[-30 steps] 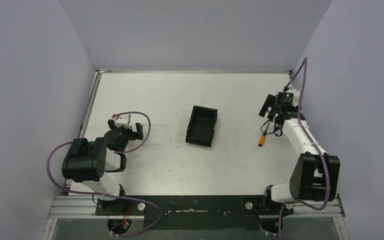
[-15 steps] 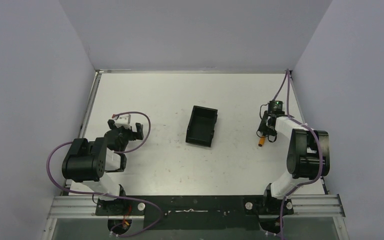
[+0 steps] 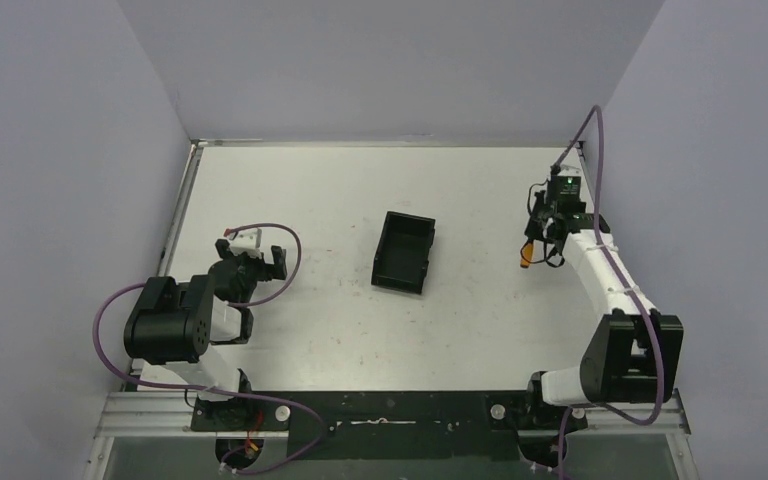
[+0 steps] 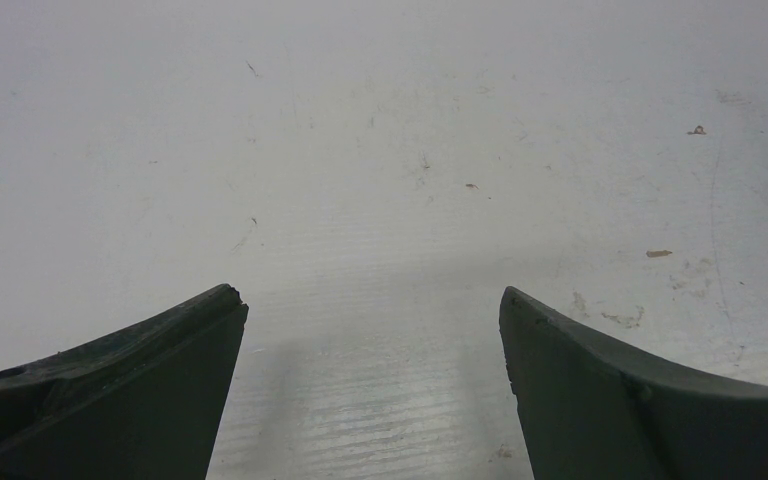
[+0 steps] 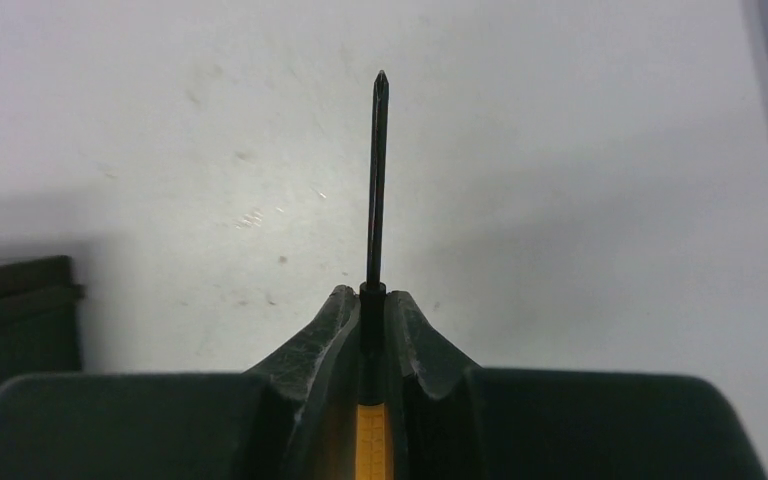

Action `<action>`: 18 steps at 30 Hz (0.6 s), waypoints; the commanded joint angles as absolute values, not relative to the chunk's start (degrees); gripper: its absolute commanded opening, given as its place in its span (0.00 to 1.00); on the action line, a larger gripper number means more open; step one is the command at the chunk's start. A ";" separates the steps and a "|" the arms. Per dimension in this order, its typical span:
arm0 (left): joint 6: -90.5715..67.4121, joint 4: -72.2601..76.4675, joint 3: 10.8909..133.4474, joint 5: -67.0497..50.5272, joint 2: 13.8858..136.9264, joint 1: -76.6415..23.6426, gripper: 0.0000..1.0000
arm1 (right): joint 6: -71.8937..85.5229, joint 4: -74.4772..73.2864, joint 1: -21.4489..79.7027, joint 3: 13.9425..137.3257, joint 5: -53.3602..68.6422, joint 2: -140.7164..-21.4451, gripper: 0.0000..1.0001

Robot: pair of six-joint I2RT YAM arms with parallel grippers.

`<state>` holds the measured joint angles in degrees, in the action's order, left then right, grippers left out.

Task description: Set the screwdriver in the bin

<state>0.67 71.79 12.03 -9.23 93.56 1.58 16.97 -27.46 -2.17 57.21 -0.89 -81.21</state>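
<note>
The right wrist view shows what the overhead one cannot: the right gripper (image 5: 365,300) is clamped on the one screwdriver (image 5: 375,180), its thin dark shaft poking straight out past the fingertips and its orange handle tucked back between them. From above, only an orange speck shows at that gripper (image 3: 535,246). The overhead view shows the single black bin (image 3: 403,255), well off to that gripper's left, between the two grippers. The left gripper (image 4: 370,300) hangs spread wide over bare table (image 4: 380,120), holding nothing.
</note>
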 commanded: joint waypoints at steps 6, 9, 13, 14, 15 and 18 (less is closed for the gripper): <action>0.57 74.19 12.59 -9.39 92.82 1.58 0.97 | 18.69 -32.82 10.95 75.29 -0.89 -73.39 0.00; 0.56 74.18 12.62 -9.37 92.81 1.59 0.97 | 19.30 -28.91 17.37 77.33 -1.32 -73.28 0.00; 0.54 74.23 12.62 -9.39 92.80 1.58 0.97 | 19.40 -21.38 26.25 76.31 -1.55 -74.64 0.00; 0.61 74.19 12.62 -9.39 92.78 1.58 0.97 | 19.20 -19.67 27.87 75.84 -1.58 -75.44 0.00; 0.57 74.22 12.62 -9.35 92.80 1.58 0.97 | 19.04 -18.02 29.29 75.19 -1.53 -76.30 0.00; 0.53 74.27 12.64 -9.33 92.80 1.63 0.97 | 18.29 -13.45 33.13 73.09 -1.10 -79.51 0.00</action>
